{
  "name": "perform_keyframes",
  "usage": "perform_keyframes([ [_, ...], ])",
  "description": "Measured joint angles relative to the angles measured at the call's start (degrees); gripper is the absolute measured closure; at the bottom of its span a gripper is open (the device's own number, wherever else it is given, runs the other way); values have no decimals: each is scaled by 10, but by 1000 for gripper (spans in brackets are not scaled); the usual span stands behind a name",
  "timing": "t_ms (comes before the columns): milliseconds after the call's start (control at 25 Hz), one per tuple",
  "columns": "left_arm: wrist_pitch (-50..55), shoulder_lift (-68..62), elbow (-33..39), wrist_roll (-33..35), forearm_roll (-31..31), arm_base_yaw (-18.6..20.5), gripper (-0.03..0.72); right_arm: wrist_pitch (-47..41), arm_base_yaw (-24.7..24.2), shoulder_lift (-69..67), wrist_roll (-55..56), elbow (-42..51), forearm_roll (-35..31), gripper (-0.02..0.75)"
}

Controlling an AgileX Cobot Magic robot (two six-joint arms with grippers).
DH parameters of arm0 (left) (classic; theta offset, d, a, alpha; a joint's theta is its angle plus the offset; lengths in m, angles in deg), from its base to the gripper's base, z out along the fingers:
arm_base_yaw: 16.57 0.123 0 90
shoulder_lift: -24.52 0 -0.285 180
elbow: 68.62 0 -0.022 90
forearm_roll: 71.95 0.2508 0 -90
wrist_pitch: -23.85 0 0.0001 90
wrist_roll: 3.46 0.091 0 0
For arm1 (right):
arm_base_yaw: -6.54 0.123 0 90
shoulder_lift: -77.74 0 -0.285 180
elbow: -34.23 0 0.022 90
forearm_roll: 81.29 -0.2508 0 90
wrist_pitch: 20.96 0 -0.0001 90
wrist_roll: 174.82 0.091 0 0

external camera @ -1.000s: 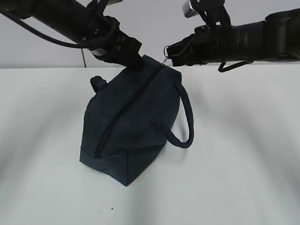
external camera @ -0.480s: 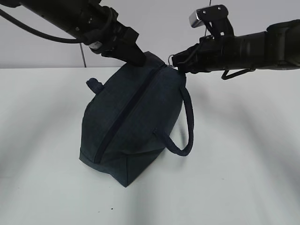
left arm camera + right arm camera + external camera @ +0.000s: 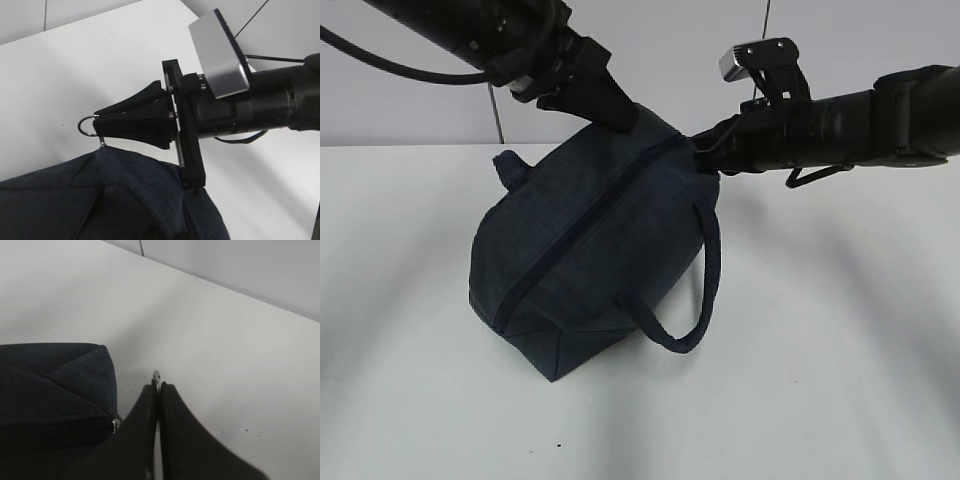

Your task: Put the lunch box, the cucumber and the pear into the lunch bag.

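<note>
The dark navy lunch bag (image 3: 590,250) hangs tilted over the white table, its zipper (image 3: 580,235) running shut along the top. My left gripper (image 3: 620,115) is shut on the fabric at the bag's upper end. My right gripper (image 3: 705,152) is shut on the metal ring pull (image 3: 84,126) at the zipper's top. In the right wrist view the ring pull (image 3: 156,374) sticks out between the closed fingers (image 3: 172,410), with the bag (image 3: 50,380) to the left. In the left wrist view the bag (image 3: 100,200) fills the bottom and hides my own fingers. The lunch box, cucumber and pear are out of view.
One looped handle (image 3: 695,290) dangles on the bag's right side and the other handle (image 3: 507,165) pokes out at the upper left. The white table (image 3: 840,350) spreads around the bag, with a pale wall behind.
The bag has swung: its lower end shifted left and lifted a little. The right gripper moved down and right with the ring pull; the left gripper rose slightly.
</note>
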Motion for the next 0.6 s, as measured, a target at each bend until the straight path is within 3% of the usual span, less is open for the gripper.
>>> perform_keyframes([
  [440,3,0,0,1,2,0,671,-31,-3,-5,21,0,0,726],
  [600,7,1,0,2,1,0,671,-42,-6,-10,33,0,1,610],
])
